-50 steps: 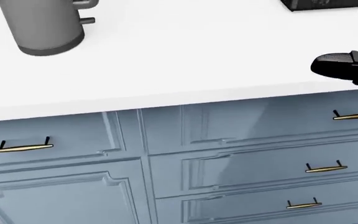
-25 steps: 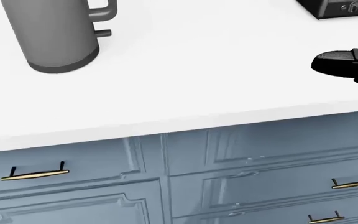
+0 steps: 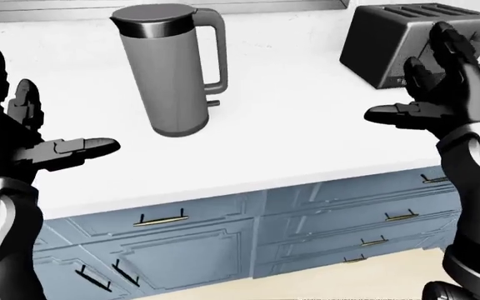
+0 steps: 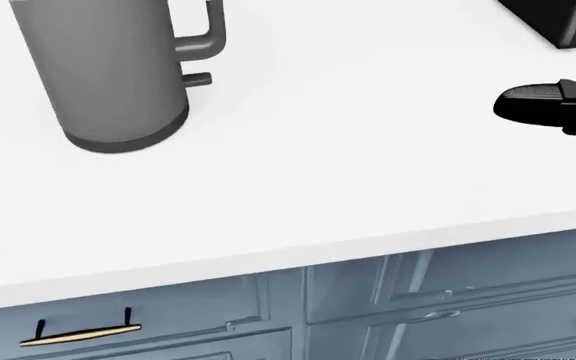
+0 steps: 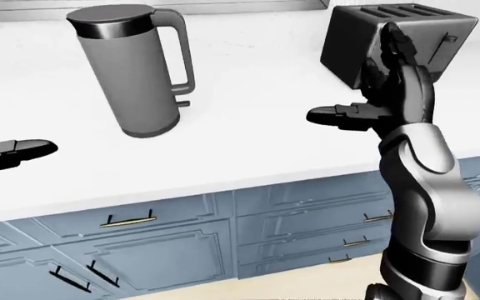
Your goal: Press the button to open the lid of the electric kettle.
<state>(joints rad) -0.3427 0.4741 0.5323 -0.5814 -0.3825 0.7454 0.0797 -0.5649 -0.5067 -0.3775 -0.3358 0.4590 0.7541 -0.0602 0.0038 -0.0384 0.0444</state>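
A grey electric kettle (image 3: 169, 69) stands upright on the white counter (image 3: 290, 144), with a dark closed lid (image 3: 150, 14) and its handle (image 3: 215, 50) to the right. Its lower body shows in the head view (image 4: 108, 71). My left hand (image 3: 23, 134) is open at the left edge of the left-eye view, apart from the kettle. My right hand (image 3: 440, 94) is open at the right, raised over the counter, well right of the kettle. Its thumb shows in the head view (image 4: 548, 105).
A black toaster (image 3: 406, 40) stands on the counter at the top right, behind my right hand. Blue cabinets with brass handles (image 3: 161, 219) and drawers (image 3: 373, 240) run below the counter edge. A strip of pale floor (image 3: 348, 284) shows at the bottom.
The head view has shifted: the kettle and counter edge have slid down and right and grown larger, so the camera has moved closer. My right thumb stays at the right edge.
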